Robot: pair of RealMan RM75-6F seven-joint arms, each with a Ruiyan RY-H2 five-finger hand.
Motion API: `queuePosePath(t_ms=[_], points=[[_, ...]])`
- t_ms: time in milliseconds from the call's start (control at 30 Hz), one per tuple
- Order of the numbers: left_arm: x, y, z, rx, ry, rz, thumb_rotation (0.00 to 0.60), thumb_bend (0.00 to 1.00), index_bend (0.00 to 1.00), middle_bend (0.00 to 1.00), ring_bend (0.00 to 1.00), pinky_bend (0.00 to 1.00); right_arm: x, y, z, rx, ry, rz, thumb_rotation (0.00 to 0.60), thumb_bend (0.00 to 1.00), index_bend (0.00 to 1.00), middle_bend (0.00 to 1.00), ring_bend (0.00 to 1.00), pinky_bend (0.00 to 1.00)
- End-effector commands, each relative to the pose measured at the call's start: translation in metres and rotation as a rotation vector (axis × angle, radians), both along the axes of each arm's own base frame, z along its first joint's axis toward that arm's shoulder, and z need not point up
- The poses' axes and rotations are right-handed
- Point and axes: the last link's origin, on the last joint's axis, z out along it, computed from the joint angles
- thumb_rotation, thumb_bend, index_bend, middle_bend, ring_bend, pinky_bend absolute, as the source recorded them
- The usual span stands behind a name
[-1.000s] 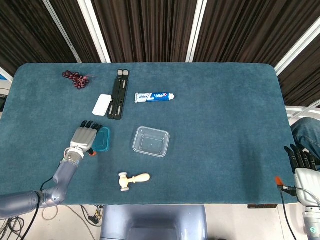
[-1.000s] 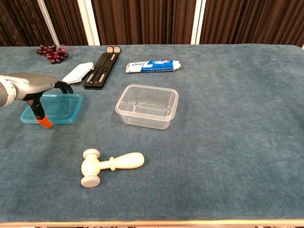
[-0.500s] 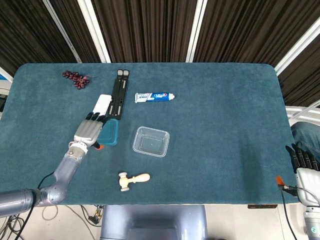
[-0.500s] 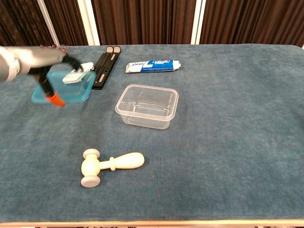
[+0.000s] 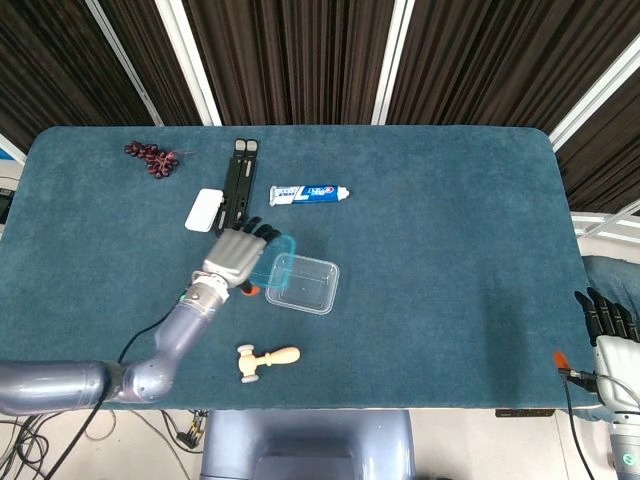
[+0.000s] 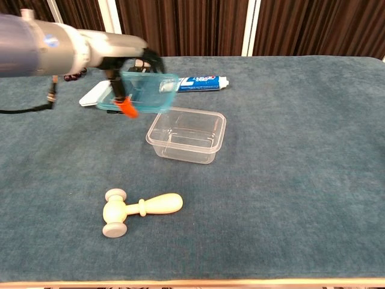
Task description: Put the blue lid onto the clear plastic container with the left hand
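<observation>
In the last second I have lifted the blue lid [image 6: 144, 91] off the bench [image 5: 450, 220] and carried it toward the clear plastic container [image 5: 302, 283], so it now hangs in the air just over the container's far-left edge, which I judge leaves only the centring and lowering. My left robot hand [image 5: 236, 256] holds the lid by its edge. The lid is a translucent blue rectangle with a raised rim, tilted slightly; my right robot hand [image 5: 606, 322] sits idle, well away from the container, fingers straight and empty.

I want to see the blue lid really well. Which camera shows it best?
The chest view: the blue lid shows large, held in the air by the left hand. In the head view the lid is small and partly hidden under that hand.
</observation>
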Motion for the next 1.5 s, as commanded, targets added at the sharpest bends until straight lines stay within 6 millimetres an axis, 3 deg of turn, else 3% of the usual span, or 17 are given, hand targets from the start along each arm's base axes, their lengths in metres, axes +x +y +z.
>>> queuePosePath(t_ms=[33,233,700,1500], points=[[0.018,-0.002,-0.012,-0.014,0.006,-0.030,0.600,0.25,0.17,0.28,0.00,0.00,0.000,0.000,0.000,0.000,0.000,0.000,0.600,0.35,0.00,0.00,0.00,0.00],[0.031,-0.004,-0.026,-0.029,0.014,-0.029,0.600,0.26,0.17,0.28,0.00,0.00,0.000,0.000,0.000,-0.002,-0.002,-0.002,0.600,0.35,0.00,0.00,0.00,0.00],[0.042,-0.010,-0.051,-0.057,0.015,-0.014,0.600,0.25,0.17,0.28,0.00,0.00,0.000,0.000,0.002,-0.009,-0.002,-0.006,0.600,0.35,0.00,0.00,0.00,0.00],[0.042,-0.017,-0.061,-0.057,0.062,-0.064,0.600,0.25,0.17,0.28,0.00,0.00,0.000,0.001,0.002,-0.013,-0.002,-0.013,0.600,0.35,0.00,0.00,0.00,0.00]])
